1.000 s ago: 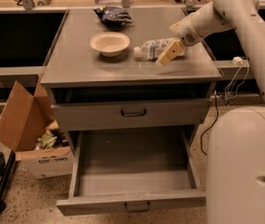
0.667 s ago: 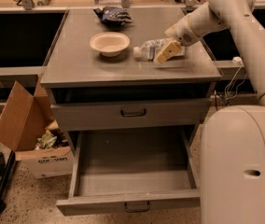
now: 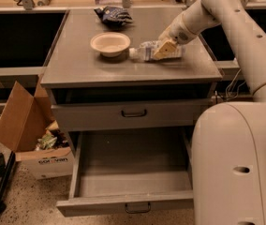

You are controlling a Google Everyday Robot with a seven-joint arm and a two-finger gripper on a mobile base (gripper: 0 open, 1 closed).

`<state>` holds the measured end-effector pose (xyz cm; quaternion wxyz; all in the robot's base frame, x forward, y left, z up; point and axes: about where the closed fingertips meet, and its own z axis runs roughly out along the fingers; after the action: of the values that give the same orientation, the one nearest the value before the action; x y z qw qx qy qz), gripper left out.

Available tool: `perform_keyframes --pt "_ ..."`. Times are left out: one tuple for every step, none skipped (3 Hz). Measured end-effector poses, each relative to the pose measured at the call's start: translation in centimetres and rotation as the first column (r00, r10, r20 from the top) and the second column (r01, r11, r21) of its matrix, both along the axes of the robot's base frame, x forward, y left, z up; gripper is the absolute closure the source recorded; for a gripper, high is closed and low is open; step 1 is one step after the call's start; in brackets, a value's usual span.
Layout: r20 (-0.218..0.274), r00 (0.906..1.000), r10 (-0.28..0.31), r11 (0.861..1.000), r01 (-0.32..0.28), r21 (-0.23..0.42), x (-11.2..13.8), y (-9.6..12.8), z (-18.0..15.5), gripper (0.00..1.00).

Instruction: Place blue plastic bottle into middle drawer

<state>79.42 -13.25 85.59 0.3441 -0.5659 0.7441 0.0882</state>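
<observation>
A cardboard box stood at 9 o'clock of the middle drawer, with crumpled wrappers inside. The drawer was pulled out, showing its grey floor. On the cabinet top sat a cream bowl, with a dark snack bag at its 12 o'clock. The blue plastic bottle lay on its side at the bowl's 3 o'clock, cap toward the bowl. The gripper was down on the bottle's middle. Whether it gripped the bottle could not be told.

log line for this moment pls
gripper: at blue plastic bottle | bottle: lying on cabinet top, beside bowl | middle drawer: pulled open, bottle not yet in it
</observation>
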Motion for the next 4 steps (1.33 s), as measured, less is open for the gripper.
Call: perform_keyframes --pt "0.034 0.9988 0.036 0.999 -0.035 -0.021 -1.7 0.7 2.2 0.88" --pt "0.014 0.9963 0.085 0.996 -0.085 0.0 -6.5 2.0 4.1 1.0" --pt "-0.058 0.9885 0.14 0.989 -0.136 0.058 -11.5 3.9 3.6 1.0" --pt "-0.057 0.9886 0.139 0.989 -0.136 0.057 -11.5 3.9 3.7 1.0"
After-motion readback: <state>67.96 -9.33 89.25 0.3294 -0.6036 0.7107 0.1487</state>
